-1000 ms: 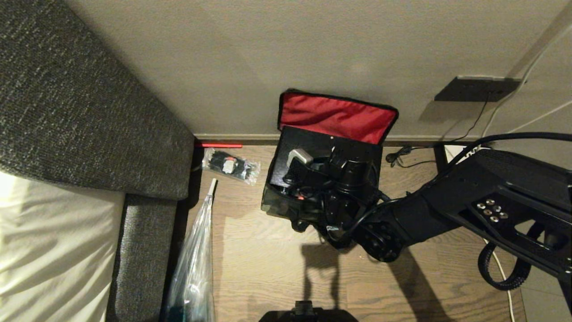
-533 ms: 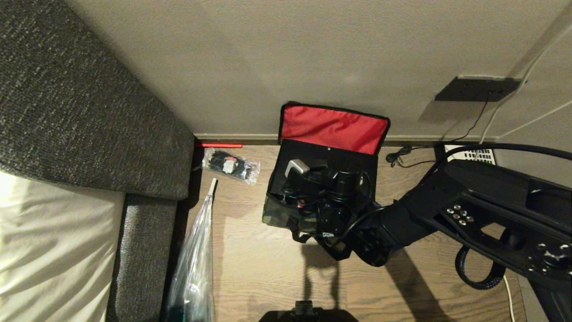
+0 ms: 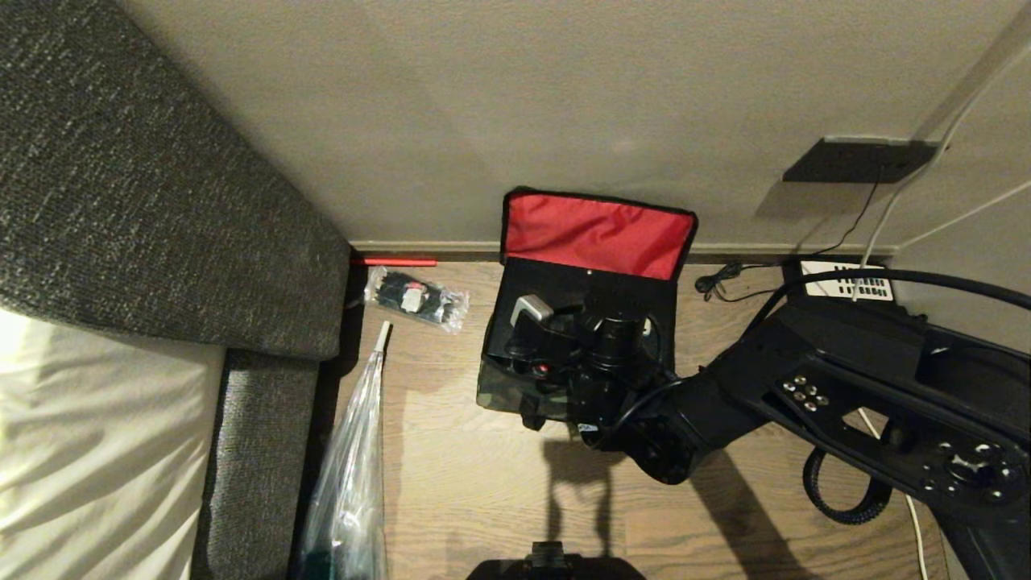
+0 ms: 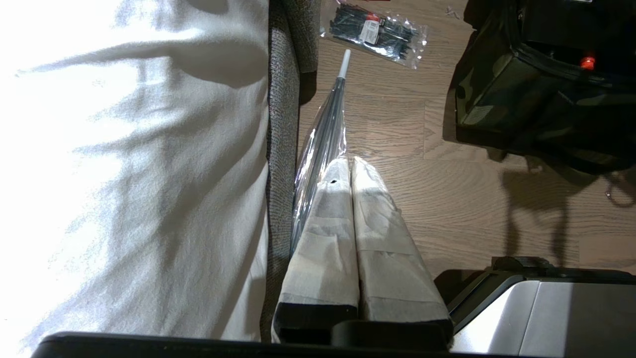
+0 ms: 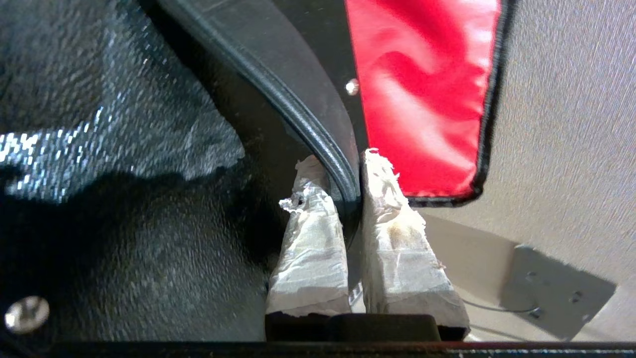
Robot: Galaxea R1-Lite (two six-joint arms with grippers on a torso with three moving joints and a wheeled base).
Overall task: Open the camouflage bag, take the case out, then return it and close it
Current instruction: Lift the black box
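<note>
Grey woven sofa (image 3: 153, 185), far left, with a white cloth (image 3: 89, 451) over its seat. Left gripper (image 4: 350, 171): taped fingers pressed together, empty, hanging high beside the sofa edge, above a clear plastic sleeve (image 3: 350, 475) lying on the wooden floor (image 3: 483, 483).

Clear packet of black ties (image 3: 415, 300): on the floor near the skirting, between the sofa and the bag; a thin red stick (image 3: 395, 262) lies along the skirting just behind it.

Camouflage bag (image 3: 503, 391): centre, on the floor against the wall, lid (image 3: 596, 234) thrown back and upright, red lining facing out.

Case (image 3: 556, 282): black, sitting inside the open bag, top face showing, silver handle end (image 3: 532, 308) and small red button (image 3: 543, 369) visible.

Right gripper (image 5: 343, 194): over the case, taped fingers clamped on the black handle (image 5: 298, 109), which runs between them. Right arm reaches in from the right.

Black wall plate (image 3: 858, 161) with cables: right, on the wall.
</note>
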